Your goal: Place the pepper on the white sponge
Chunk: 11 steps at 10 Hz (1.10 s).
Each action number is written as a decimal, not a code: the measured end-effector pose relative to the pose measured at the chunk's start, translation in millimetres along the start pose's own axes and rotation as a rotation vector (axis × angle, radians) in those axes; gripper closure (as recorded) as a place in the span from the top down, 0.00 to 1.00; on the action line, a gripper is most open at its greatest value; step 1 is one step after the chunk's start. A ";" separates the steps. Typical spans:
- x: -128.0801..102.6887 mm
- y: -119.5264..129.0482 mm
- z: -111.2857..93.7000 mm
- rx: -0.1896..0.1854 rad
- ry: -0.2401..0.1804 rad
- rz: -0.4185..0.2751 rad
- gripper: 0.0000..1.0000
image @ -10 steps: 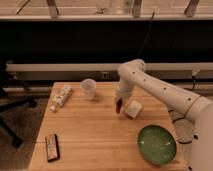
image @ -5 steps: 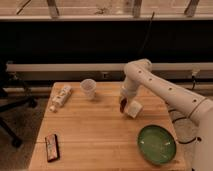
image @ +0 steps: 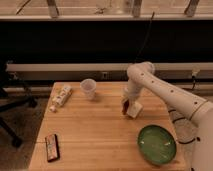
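The small dark red pepper (image: 123,106) is held in my gripper (image: 127,105), low over the wooden table (image: 95,130) right of its middle. The gripper is shut on the pepper. The white sponge (image: 134,110), a small off-white block, lies on the table right beside the gripper's right side and is partly hidden by it. The pepper hangs at the sponge's left edge; I cannot tell whether it touches it. My white arm (image: 160,90) reaches in from the right.
A clear plastic cup (image: 88,88) stands at the back centre-left. A white patterned tube (image: 61,96) lies at the back left. A dark wrapped bar (image: 51,147) lies at the front left. A green plate (image: 157,144) sits at the front right. A black chair (image: 10,100) stands left of the table.
My gripper has moved a little to the right and slightly down with the pepper, closing in on the sponge. Nothing else has moved.
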 end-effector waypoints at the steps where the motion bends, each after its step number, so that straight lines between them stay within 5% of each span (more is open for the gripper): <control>1: 1.4 5.8 5.4 -0.004 -0.006 0.020 0.00; 3: 5.7 19.0 10.3 -0.010 -0.008 0.054 0.02; 11: 16.8 36.5 16.1 -0.024 -0.007 0.124 0.78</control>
